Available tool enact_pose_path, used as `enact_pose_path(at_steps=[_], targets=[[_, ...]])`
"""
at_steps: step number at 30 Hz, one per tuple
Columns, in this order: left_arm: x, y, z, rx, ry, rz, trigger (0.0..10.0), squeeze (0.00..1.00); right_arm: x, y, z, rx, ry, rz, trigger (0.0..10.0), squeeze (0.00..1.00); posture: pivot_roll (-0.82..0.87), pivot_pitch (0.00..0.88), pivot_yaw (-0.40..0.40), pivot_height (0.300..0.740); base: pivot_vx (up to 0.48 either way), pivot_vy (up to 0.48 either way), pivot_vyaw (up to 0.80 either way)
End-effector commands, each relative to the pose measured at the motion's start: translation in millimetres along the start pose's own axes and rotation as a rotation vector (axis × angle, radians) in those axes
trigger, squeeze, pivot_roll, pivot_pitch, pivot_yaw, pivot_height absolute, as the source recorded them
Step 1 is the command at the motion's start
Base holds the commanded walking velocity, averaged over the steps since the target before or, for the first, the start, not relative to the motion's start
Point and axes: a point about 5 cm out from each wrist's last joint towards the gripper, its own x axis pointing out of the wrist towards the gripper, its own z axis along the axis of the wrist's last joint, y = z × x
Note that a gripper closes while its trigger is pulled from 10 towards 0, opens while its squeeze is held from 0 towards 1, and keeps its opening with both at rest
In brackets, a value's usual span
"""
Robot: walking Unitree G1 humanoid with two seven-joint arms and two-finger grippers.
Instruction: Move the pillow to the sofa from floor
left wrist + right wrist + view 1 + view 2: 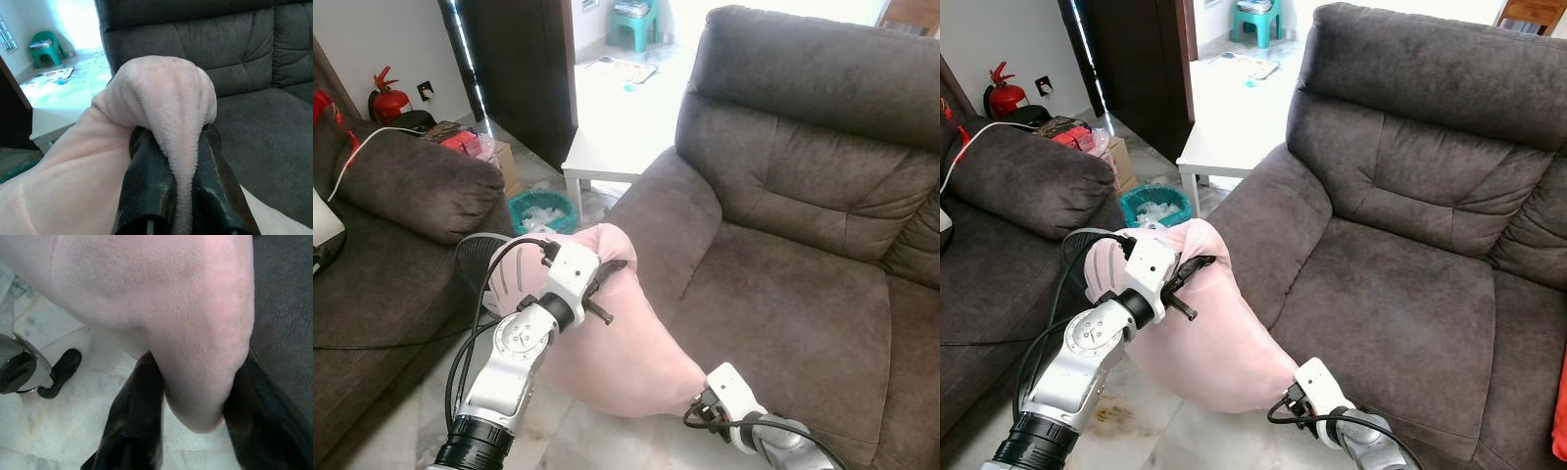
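Here the floor point(411, 431) is pale marble tile, stained in places, in a living room with a bright doorway at the back. Two dark brown sofas show: one sofa point(783, 274) with a wide seat on the right, and a second couch point(391, 196) on the left, with a white cable lying across its arm. Between them stand one white side table point(602, 162) and one teal bin point(541, 209) with crumpled paper inside. One red extinguisher point(386, 98) stands by the wall, and one green stool point(636, 22) sits in the far room. No writing can be read.

One pink pillow point(617, 343) hangs off the floor, just beside the sofa's front edge and left arm. The left gripper point(183, 193) is clamped on a fold at the pillow's top corner. The right gripper point(195, 426) is open around the lower corner, near the seat's front.
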Motion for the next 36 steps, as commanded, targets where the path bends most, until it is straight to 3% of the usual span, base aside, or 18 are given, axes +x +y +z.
enact_pose_path(at_steps=[1,11,18,19,25,27,29,30,36], targets=[[5.4,-1.9,28.9,0.038,-0.122,-0.024,10.0,0.00,-0.2,-2.9,6.6,0.001,-0.025,-0.005,0.0,0.00,0.14,0.000,-0.028,0.740,0.000,0.000,0.00],[5.2,-1.8,26.9,0.042,-0.111,-0.024,10.0,0.00,-8.6,-11.3,-3.4,0.025,-0.043,-0.035,0.0,0.00,0.13,0.000,-0.026,0.740,0.000,0.000,0.00],[4.8,-0.4,20.1,0.050,-0.072,-0.003,10.0,0.00,-12.4,-22.9,13.9,0.122,-0.170,-0.115,0.0,0.00,0.12,0.000,-0.026,0.740,0.000,0.000,0.00],[3.1,3.1,10.9,0.066,-0.020,0.029,10.0,0.00,-20.6,-32.2,25.3,0.163,-0.287,-0.186,0.0,0.00,0.11,0.000,-0.021,0.740,0.000,0.000,0.00],[-4.7,19.0,-2.9,0.093,0.047,0.187,10.0,0.00,-43.7,-44.3,47.1,0.245,-0.533,-0.303,0.0,0.00,0.09,0.000,-0.010,0.740,0.000,0.000,0.00],[-9.3,24.5,-6.4,0.097,0.054,0.251,10.0,0.00,-57.2,-47.4,57.6,0.275,-0.635,-0.349,10.0,0.00,0.09,0.000,-0.007,0.740,0.000,0.000,0.00],[-11.2,25.7,-7.2,0.102,0.051,0.270,10.0,0.00,-64.1,-48.4,62.5,0.284,-0.677,-0.371,10.0,0.00,0.08,0.000,-0.006,0.740,0.000,0.000,0.00],[-13.6,26.9,-5.6,0.105,0.025,0.309,10.0,0.00,-75.9,-48.2,72.1,0.287,-0.759,-0.413,10.0,0.00,0.08,0.000,-0.003,0.740,0.000,0.000,0.00],[-17.4,20.3,1.8,0.142,-0.047,0.347,10.0,0.00,-93.7,-45.6,91.7,0.315,-0.905,-0.470,10.0,0.00,0.08,0.000,-0.003,0.740,0.000,0.000,0.00]])
